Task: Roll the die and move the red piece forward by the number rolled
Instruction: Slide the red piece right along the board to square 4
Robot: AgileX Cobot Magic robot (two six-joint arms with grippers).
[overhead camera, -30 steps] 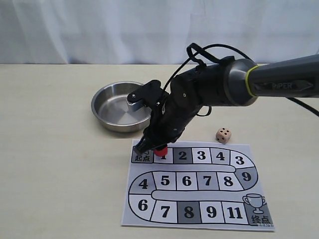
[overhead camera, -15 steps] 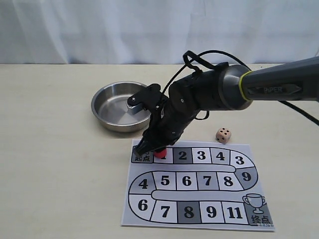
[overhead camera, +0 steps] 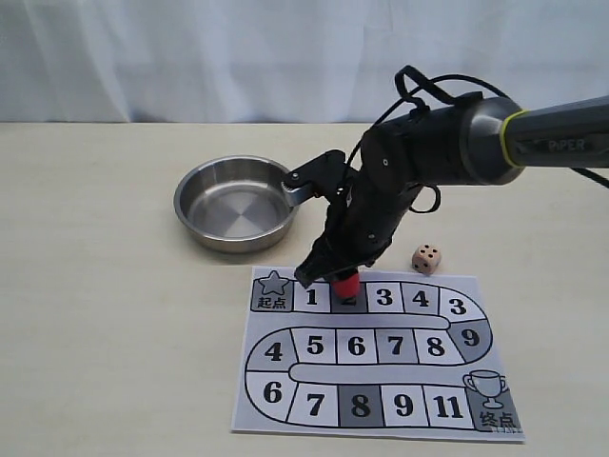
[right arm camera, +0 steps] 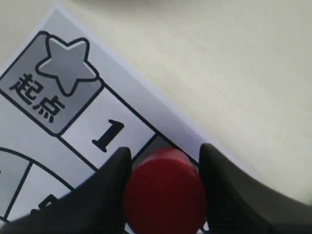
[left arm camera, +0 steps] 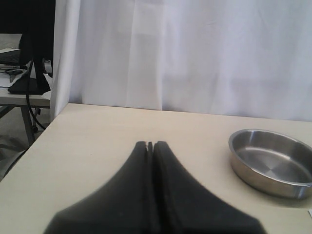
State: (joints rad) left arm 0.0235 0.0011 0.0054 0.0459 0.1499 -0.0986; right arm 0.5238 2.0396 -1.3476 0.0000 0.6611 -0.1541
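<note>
Steel bowl [overhead camera: 233, 205] farthest left on the tan table [overhead camera: 105, 333], round and shallow, with only its own shiny floor showing inside. One bowl in all, the same bowl [left arm camera: 273, 161] lying off to one side in the left wrist view. Left gripper [left arm camera: 150, 146] above the table and apart from the bowl, black fingers [left arm camera: 126, 195] pressed flat together with nothing between them.

Next, one printed paper board [overhead camera: 315, 346] lying flat, nearer the camera than the bowl, numbered squares winding from a star square to a trophy square. Right gripper [overhead camera: 328, 274] reaching down over the board's top row, jaws parted only as wide as the red piece [overhead camera: 345, 285] and clamped against both its sides. Same grip plain in the right wrist view: gripper [right arm camera: 165, 153] with a finger on either flank of the red piece [right arm camera: 165, 195]. Stands upright, long axis vertical, round top facing up, over the dark square marked 2, just past square 1. Cannot tell whether its base touches the paper. One red piece.

Farthest right, one die [overhead camera: 427, 258] on the bare table, just beyond the board's top edge near square 4, clear of the gripper, dotted faces showing.
</note>
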